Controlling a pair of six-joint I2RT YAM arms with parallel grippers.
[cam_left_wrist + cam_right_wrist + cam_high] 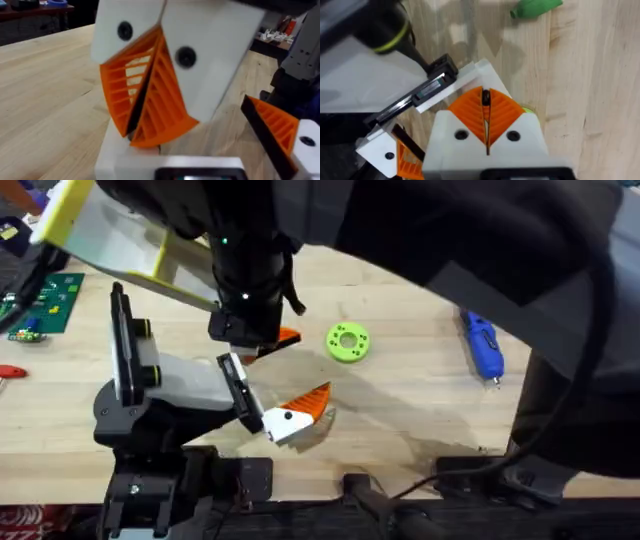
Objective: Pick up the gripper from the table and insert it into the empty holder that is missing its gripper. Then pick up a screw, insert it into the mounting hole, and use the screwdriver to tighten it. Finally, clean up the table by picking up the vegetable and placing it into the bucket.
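— Where is the gripper finger [295,412]?
— Off the table [420,410], its white base against the black-and-white bracket tip of the holder [190,380]. I cannot tell whether it is seated there.
— And the pincers?
— The left pincer [145,125] is open, its orange finger well apart from the other side. The right pincer [486,107] is closed, just above the bracket.
— The rest?
— The blue screwdriver [482,345] lies well apart to the right. A green ring [347,342] sits between, and a green vegetable [535,7] lies farther off.
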